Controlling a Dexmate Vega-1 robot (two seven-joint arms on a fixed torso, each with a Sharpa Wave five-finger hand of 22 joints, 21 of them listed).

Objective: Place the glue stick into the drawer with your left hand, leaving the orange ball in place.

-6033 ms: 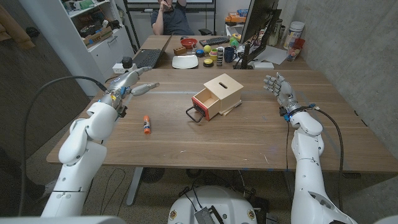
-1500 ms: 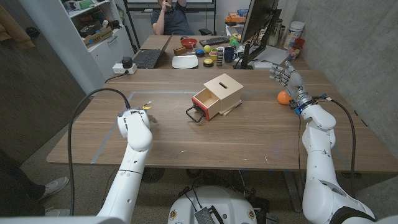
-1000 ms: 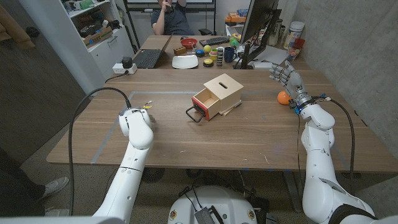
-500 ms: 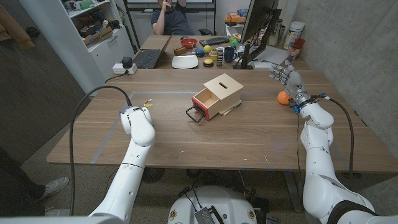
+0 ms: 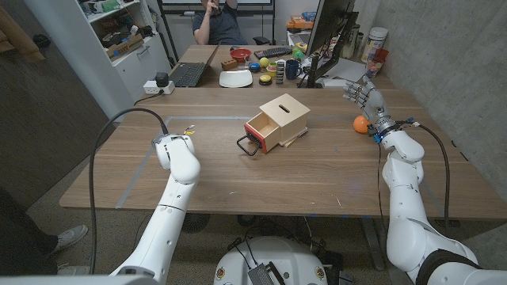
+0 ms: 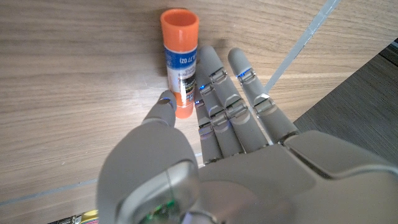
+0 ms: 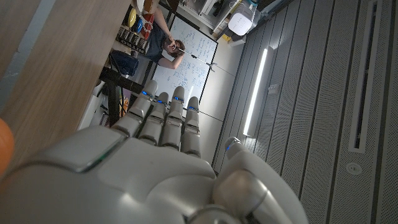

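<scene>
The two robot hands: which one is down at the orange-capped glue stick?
The left hand: its fingers lie alongside the orange-capped glue stick on the wooden table. The right hand stands raised beside the orange ball.

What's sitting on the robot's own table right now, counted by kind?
Wooden drawer box: 1
Orange ball: 1
Glue stick: 1, standing upright at the left hand's fingers
Total: 3

The wooden box (image 5: pixel 279 118) stands mid-table with its red drawer (image 5: pixel 261 130) pulled open; the orange ball (image 5: pixel 360 123) lies just beside the right hand (image 5: pixel 364 98)
</scene>
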